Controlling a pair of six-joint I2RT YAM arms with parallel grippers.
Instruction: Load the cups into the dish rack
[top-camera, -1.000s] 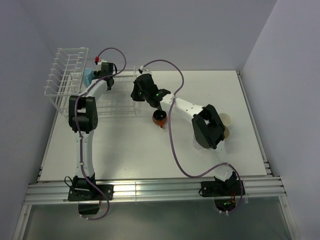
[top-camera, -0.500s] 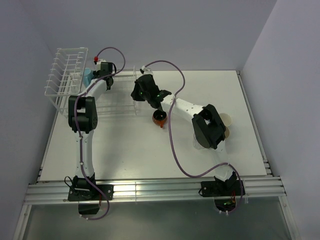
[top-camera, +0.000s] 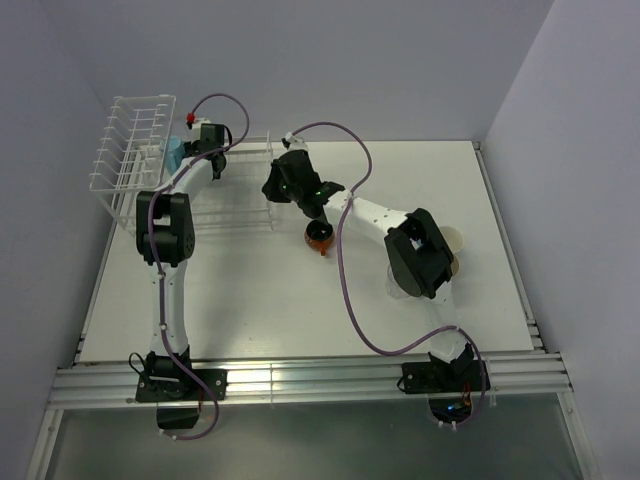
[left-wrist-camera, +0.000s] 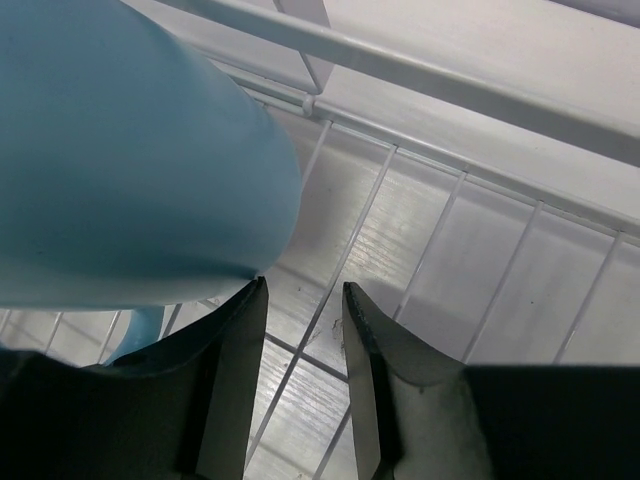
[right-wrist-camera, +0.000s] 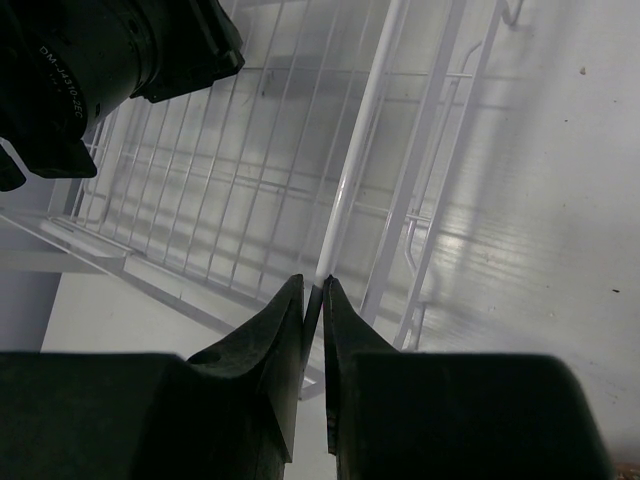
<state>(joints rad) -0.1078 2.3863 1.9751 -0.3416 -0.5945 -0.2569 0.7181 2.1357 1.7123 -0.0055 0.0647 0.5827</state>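
The white wire dish rack (top-camera: 130, 150) stands at the back left, its low basket reaching right. A light blue mug (top-camera: 174, 153) lies in it. My left gripper (top-camera: 192, 150) hangs in the basket beside that mug. In the left wrist view the mug (left-wrist-camera: 120, 150) lies just left of my open, empty gripper (left-wrist-camera: 305, 300). My right gripper (top-camera: 271, 190) is at the basket's right end. In the right wrist view it (right-wrist-camera: 313, 290) is shut on a white rim wire of the rack (right-wrist-camera: 360, 150). A dark red-orange cup (top-camera: 319, 237) stands on the table just right of the rack.
A beige cup (top-camera: 455, 240) shows partly behind my right arm's elbow at mid right. Purple cables loop over both arms. The enclosure's walls close the back and both sides. My left arm's wrist (right-wrist-camera: 90, 70) shows at the top left of the right wrist view.
The right arm's elbow has shifted slightly, covering a bit more of the beige cup. Both grippers and the rack stay where they were.
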